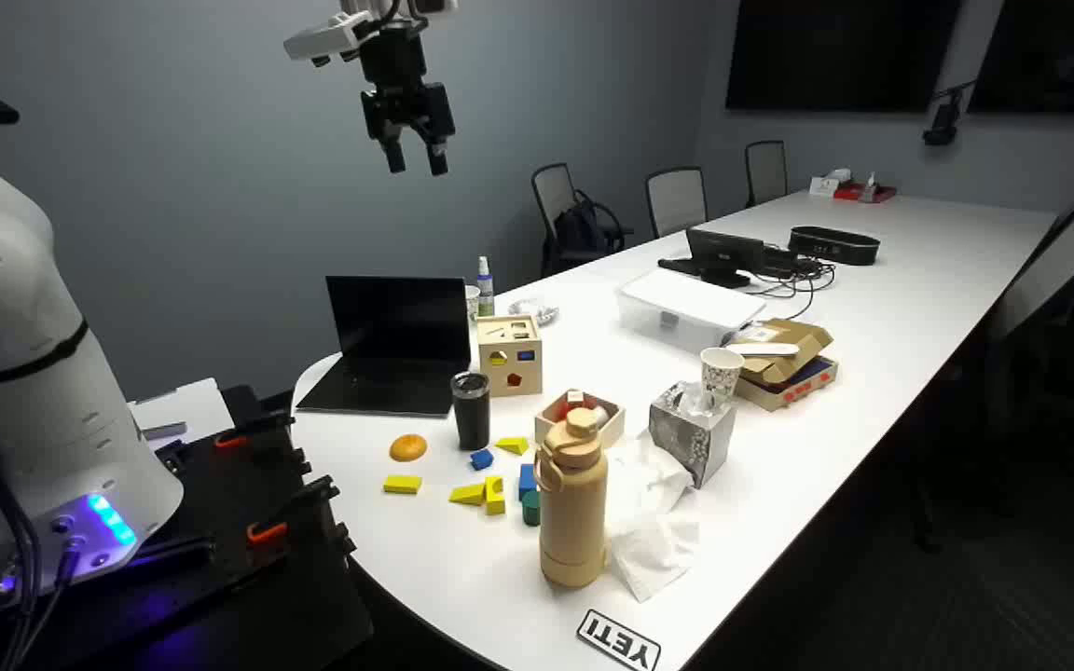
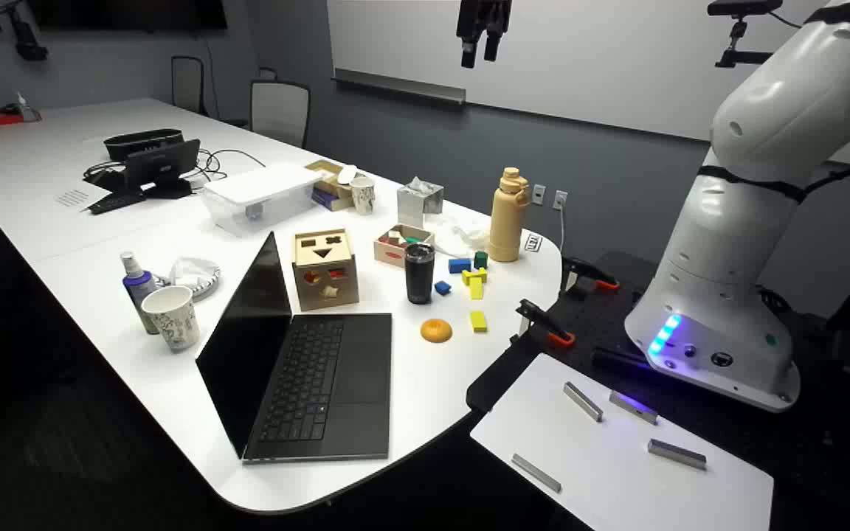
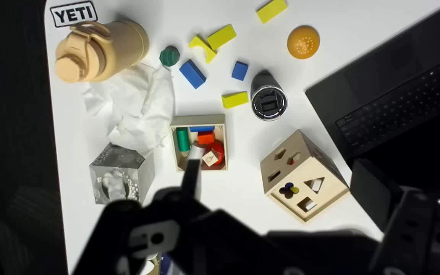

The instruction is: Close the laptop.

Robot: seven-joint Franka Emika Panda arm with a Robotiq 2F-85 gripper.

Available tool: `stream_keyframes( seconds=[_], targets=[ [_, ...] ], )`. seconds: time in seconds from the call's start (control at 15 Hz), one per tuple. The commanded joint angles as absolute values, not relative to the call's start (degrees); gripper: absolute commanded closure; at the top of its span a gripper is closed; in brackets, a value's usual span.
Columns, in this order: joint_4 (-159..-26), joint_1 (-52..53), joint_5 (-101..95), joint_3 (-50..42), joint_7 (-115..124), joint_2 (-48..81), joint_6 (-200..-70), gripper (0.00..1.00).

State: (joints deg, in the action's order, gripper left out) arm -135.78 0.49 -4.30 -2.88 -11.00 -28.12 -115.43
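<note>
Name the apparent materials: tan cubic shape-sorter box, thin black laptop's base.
Tan cubic shape-sorter box: probably matte wood, given its pale, plain panels with cut holes. Thin black laptop: matte base, metal or plastic; its even dark surface leaves that open.

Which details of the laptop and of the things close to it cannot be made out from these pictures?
Laptop, the side behind its screen: turned away from all three views.
Laptop, wrist view: cut off by the right edge; the gripper hides part of the screen.
Keyboard letters, in an exterior view: too small to read.
Spray bottle label, in both exterior views: too small to read.
</note>
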Motion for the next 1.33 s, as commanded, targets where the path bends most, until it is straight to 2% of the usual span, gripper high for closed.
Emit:
stream_keyframes(
  seconds=[0.0,0.47,0.67,1.0,1.27],
  targets=[
    [-135.69,0.49,-4.28,-2.86,-10.99,-28.10,-115.34,0.00],
    [-135.69,0.49,-4.28,-2.86,-10.99,-28.10,-115.34,0.00],
    [-134.89,1.04,-3.74,0.73,-3.01,-24.41,-117.46,0.00],
    [-132.03,4.30,-5.61,11.14,12.91,-13.43,-123.18,0.00],
    [-125.64,6.79,-9.95,16.67,25.95,0.28,-129.77,0.00]
  ],
)
